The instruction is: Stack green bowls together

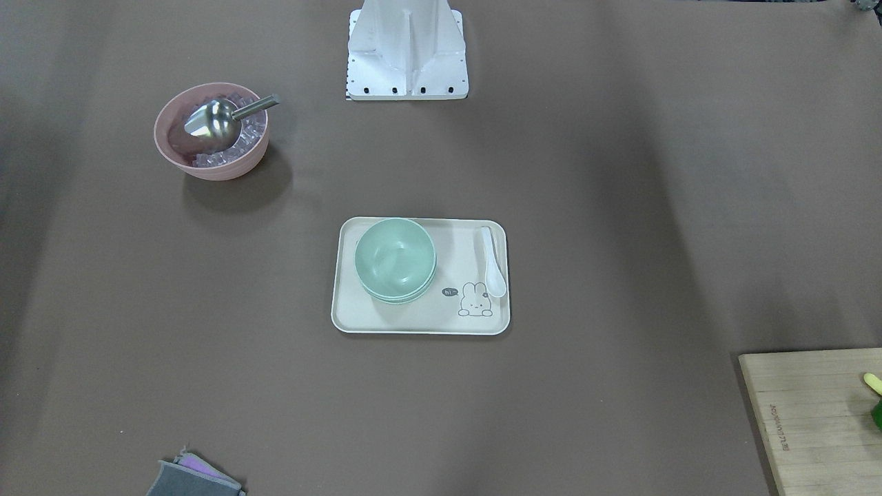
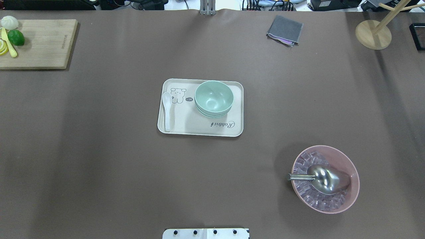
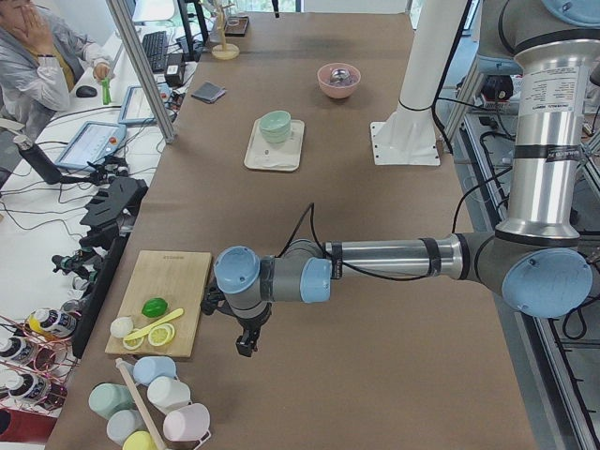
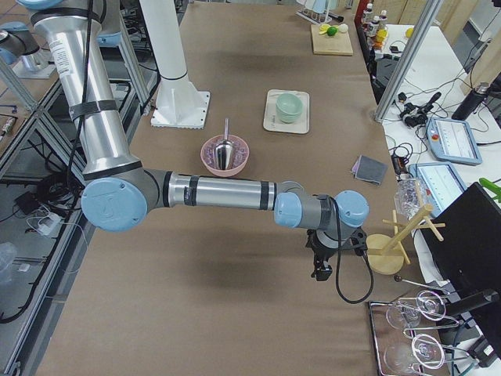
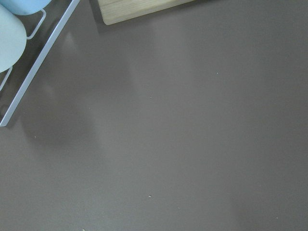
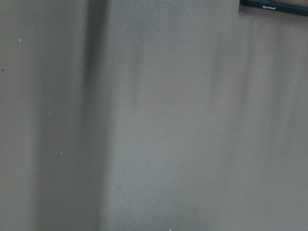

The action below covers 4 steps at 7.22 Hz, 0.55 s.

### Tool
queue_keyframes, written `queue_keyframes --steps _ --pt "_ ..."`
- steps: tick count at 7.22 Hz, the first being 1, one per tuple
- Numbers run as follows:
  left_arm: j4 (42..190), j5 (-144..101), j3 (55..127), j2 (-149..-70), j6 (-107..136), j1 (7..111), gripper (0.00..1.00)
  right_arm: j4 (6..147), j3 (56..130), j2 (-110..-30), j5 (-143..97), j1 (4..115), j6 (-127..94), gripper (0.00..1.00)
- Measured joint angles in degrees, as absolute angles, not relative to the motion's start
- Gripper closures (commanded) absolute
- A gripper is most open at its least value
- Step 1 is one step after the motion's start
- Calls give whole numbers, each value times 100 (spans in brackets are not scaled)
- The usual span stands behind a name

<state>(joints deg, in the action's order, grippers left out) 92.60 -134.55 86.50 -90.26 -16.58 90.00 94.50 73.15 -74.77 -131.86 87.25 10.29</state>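
Green bowls (image 2: 213, 99) sit nested in one stack on the tray (image 2: 179, 127) at mid-bench, so the stacking looks done and no further grasp seems needed. The left gripper (image 3: 246, 345) and right gripper (image 4: 321, 270) hang over opposite bench ends; whether they are apart or together, I cannot tell. Nothing crowds the stack: the cutting board (image 2: 43, 43) is in the far-left corner, the pink bowl (image 2: 345, 159) is toward the near-right edge, and the white spoon (image 2: 166, 109) lies on the tray.

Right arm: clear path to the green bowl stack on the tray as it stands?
Likely yes. The green bowls sit open-topped on the tray, nothing over them. Bare table lies between them and the right gripper, and the pink bowl stands off to the side.
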Motion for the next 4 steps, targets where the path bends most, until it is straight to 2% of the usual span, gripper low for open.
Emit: queue_keyframes --steps 4 --pt "9280 -13821 8641 -9012 -1660 9000 1 9935 7685 -7380 -13129 9075 1475 0"
